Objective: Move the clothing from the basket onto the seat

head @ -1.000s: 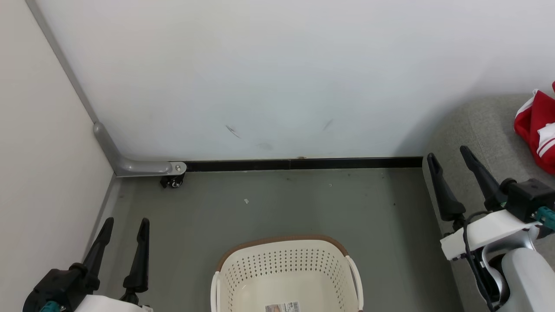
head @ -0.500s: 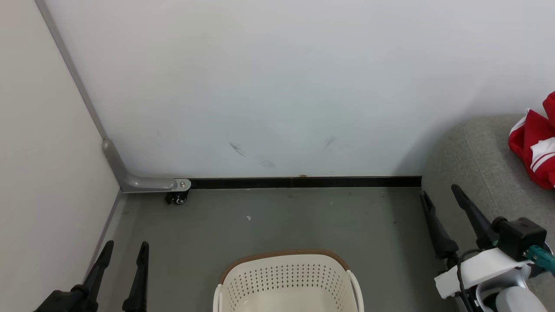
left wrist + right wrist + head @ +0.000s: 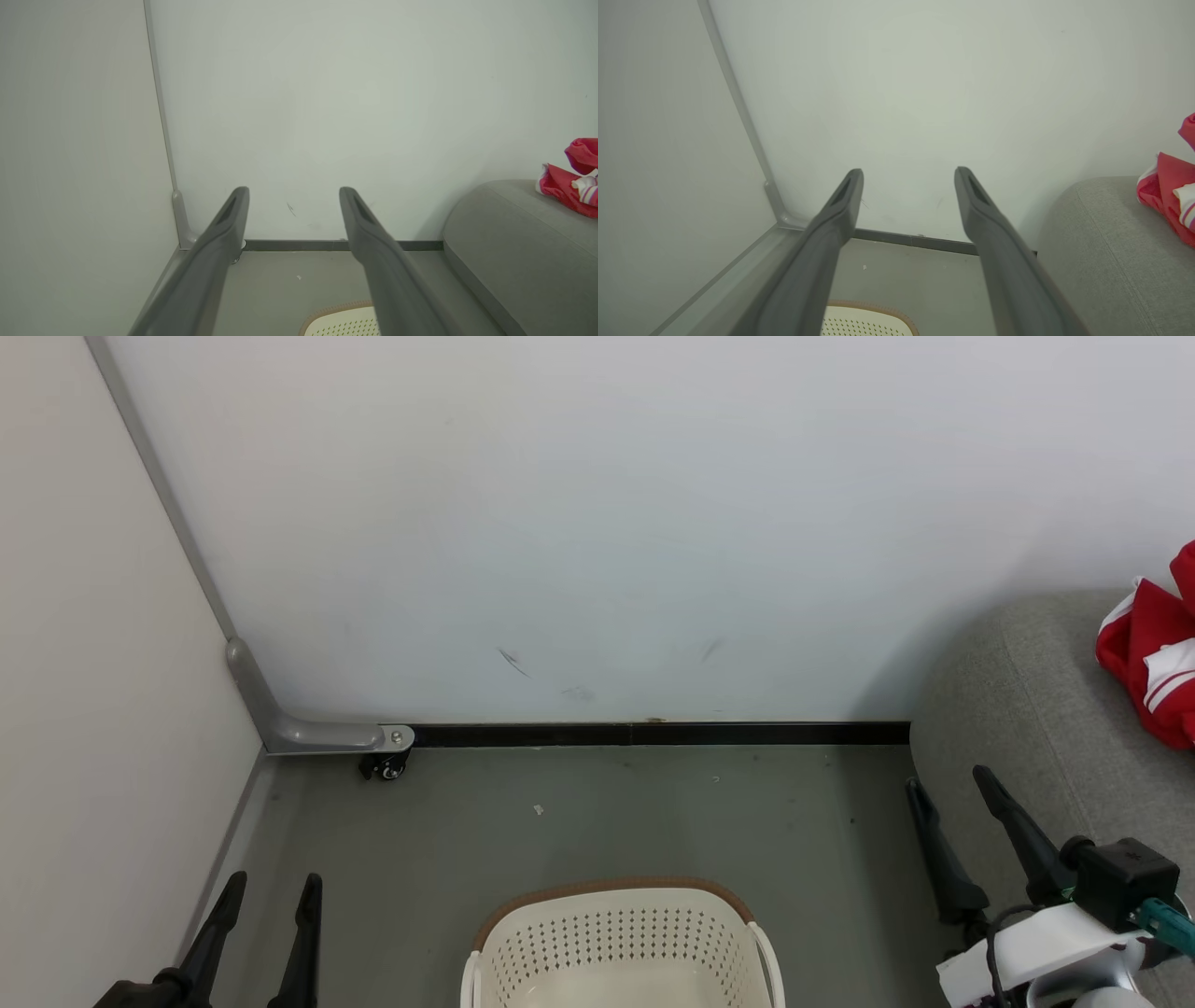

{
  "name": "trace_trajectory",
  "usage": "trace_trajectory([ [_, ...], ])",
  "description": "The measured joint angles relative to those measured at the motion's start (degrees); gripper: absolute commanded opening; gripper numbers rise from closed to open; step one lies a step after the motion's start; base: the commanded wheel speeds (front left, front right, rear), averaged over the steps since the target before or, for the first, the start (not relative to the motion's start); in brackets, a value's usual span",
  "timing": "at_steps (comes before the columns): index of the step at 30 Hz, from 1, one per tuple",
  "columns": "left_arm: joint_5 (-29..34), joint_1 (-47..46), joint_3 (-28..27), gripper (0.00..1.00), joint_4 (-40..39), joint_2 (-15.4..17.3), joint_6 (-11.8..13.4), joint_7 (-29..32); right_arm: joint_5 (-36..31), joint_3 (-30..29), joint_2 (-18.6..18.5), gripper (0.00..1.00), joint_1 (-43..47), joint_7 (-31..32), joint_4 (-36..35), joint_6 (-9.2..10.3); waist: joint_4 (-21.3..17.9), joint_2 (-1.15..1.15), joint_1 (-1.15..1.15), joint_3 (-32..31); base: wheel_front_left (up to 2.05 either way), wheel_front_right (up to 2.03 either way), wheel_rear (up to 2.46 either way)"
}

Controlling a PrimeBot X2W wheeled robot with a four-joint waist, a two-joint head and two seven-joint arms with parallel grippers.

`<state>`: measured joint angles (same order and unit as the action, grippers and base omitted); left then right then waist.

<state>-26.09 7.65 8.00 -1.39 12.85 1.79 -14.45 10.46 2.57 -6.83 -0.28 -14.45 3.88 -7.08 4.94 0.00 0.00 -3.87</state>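
Note:
The clothing (image 3: 1153, 672), bright red with white striped trim, lies bunched on the grey seat (image 3: 1027, 728) at the right edge; it is also in the wrist views (image 3: 567, 184) (image 3: 1169, 186). The cream basket (image 3: 611, 889) with its brown rim stands on the floor at bottom centre, and the part of its inside that shows is bare. My left gripper (image 3: 275, 879) is open at lower left, left of the basket. My right gripper (image 3: 945, 779) is open beside the seat's front corner, holding nothing. Both wrist views show the jaws spread on air (image 3: 294, 191) (image 3: 909, 170).
A white wall with a black baseboard (image 3: 653, 735) closes the far side. A pale partition runs down the left, with a grey metal foot and caster (image 3: 383, 765) in the corner. Grey floor lies between the basket and the wall.
The head camera has tilted, so the whole scene sits lower. Both grippers have dropped toward the bottom edge, the right one drawing back from the seat. Both stay open.

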Motion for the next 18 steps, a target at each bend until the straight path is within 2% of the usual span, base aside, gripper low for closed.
trace_trajectory([
  [8, 0.60, 0.19, -0.86, 1.00, -0.05, -0.60, -0.68, 0.00, -0.56, -0.19, 0.25, 1.00, 0.62, 0.00, -0.82, 0.00, 0.09, 0.00, 0.00, 0.05, 0.00, 0.00, 0.00],
  [9, 0.63, 0.26, -1.00, 0.00, -0.15, -0.73, -0.89, 0.01, -0.57, -0.20, 0.25, 0.00, 0.91, 0.00, -0.97, 0.00, 0.10, 0.00, 0.00, 0.06, 0.00, 0.00, 0.00],
  [15, 0.45, 1.75, 0.29, 0.00, 3.46, -3.46, -0.91, 0.26, -0.42, 0.58, 1.80, 0.00, 3.96, 0.32, 2.68, 0.02, 0.10, 0.00, 0.00, 0.06, 0.00, 0.00, 0.00],
  [18, -0.69, 2.01, 0.29, 0.00, 3.67, -3.60, -0.93, 0.34, 0.77, 0.51, 1.86, 0.00, 4.20, 0.32, 2.88, 0.02, 0.09, 0.00, 0.00, 0.08, 0.00, 0.00, 0.00],
])
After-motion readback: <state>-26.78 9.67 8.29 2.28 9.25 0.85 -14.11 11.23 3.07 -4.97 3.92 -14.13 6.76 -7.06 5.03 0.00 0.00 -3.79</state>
